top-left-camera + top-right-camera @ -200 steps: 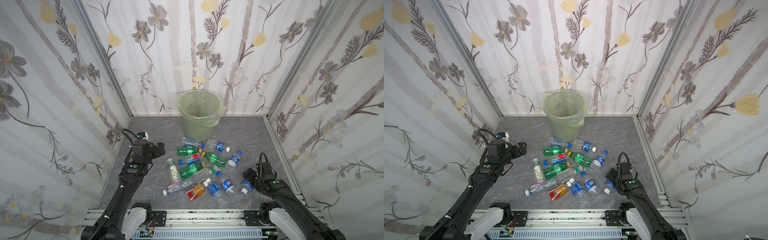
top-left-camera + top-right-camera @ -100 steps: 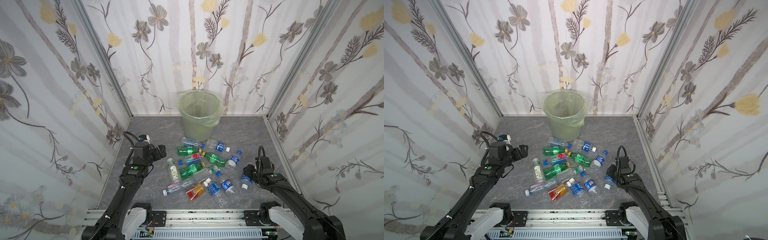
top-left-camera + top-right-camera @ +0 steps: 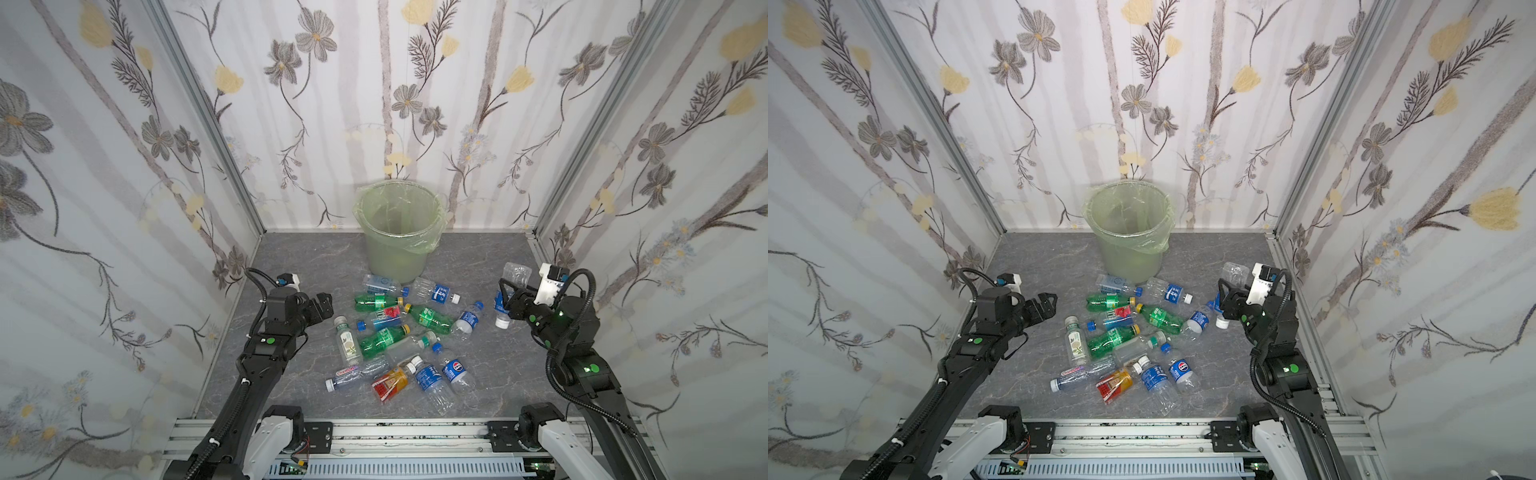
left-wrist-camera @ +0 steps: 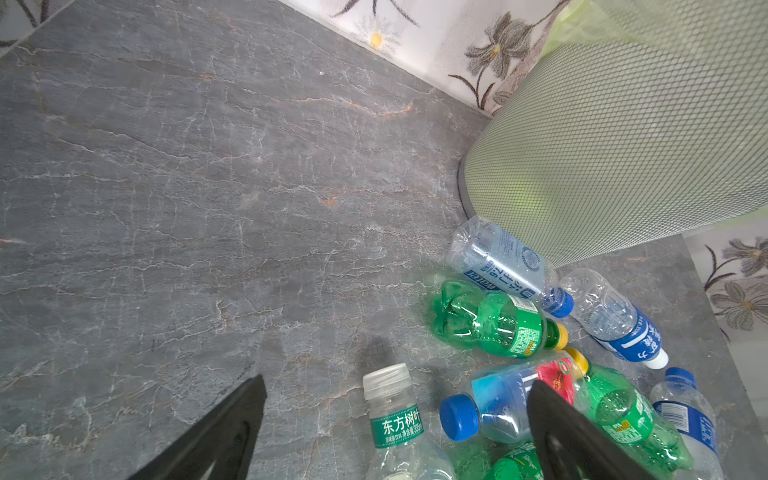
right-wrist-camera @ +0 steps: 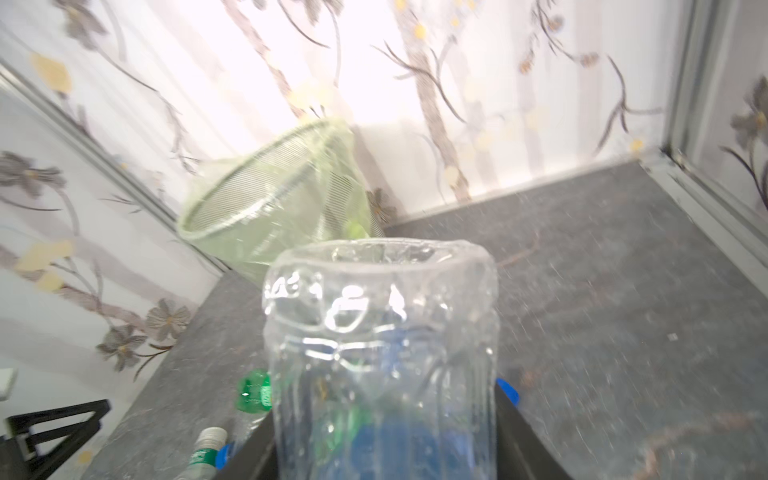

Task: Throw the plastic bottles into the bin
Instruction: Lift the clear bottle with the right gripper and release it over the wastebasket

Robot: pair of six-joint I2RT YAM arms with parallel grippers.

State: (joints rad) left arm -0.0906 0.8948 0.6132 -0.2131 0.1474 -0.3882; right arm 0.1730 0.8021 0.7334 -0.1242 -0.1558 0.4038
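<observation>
The bin (image 3: 397, 249), a pale-green bucket with a thin bag over its rim, stands at the back wall in both top views (image 3: 1129, 253). Several plastic bottles (image 3: 384, 338) lie heaped on the grey floor in front of it: clear with blue labels, green with yellow caps, one orange-red (image 3: 390, 382). My right gripper (image 3: 508, 300) is shut on a clear blue-labelled bottle (image 3: 515, 274), held off the floor with its base up and white cap down; the right wrist view shows this bottle (image 5: 382, 332) between the fingers (image 5: 513, 419). My left gripper (image 3: 323, 305) hangs open left of the heap, over a green-labelled bottle (image 4: 395, 419).
Flowered walls close in the floor on three sides. A metal rail (image 3: 374, 432) runs along the front edge. Bare grey floor (image 3: 291, 257) lies left of the bin and between the heap and the right wall (image 3: 507, 361).
My right gripper has shut on a clear blue-labelled bottle at the front right, lifted it off the floor and carried it toward the back. The left gripper has crept slightly toward the heap.
</observation>
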